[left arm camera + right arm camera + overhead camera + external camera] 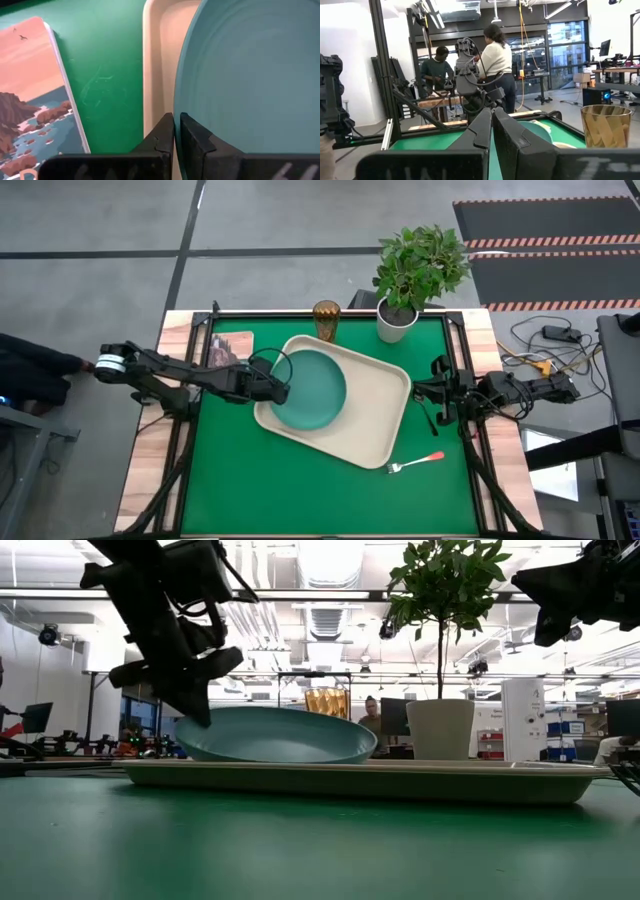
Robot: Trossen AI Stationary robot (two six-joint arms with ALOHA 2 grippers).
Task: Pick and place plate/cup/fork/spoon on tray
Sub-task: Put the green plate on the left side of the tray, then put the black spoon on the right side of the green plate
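The teal plate (312, 388) lies on the left part of the cream tray (375, 420), which sits askew on the green mat. In the low view the plate (275, 735) is tilted: its left edge is raised and its right underside rests on the tray (400, 780). My left gripper (281, 391) is shut on the plate's left rim. My right gripper (440, 394) is shut and empty above the table's right side. The fork (415, 462) lies on the mat near the tray's near right edge. The amber cup (326, 320) stands at the far edge. A slim dark thing (428, 418), perhaps the spoon, lies below my right gripper. My left gripper pinches the plate's left rim (178, 106) between its two fingers, one finger (161, 135) outside the rim and one (196, 141) on the plate's inner face. The fingers come from the table's left, slanting down. The plate's held edge (192, 732) is raised; its right part rests on the tray.
A picture-covered book (229, 350) lies on the mat left of the tray, under my left arm. A white pot with a green plant (397, 320) stands at the far edge beside the cup. People stand in the room behind the table (495, 60).
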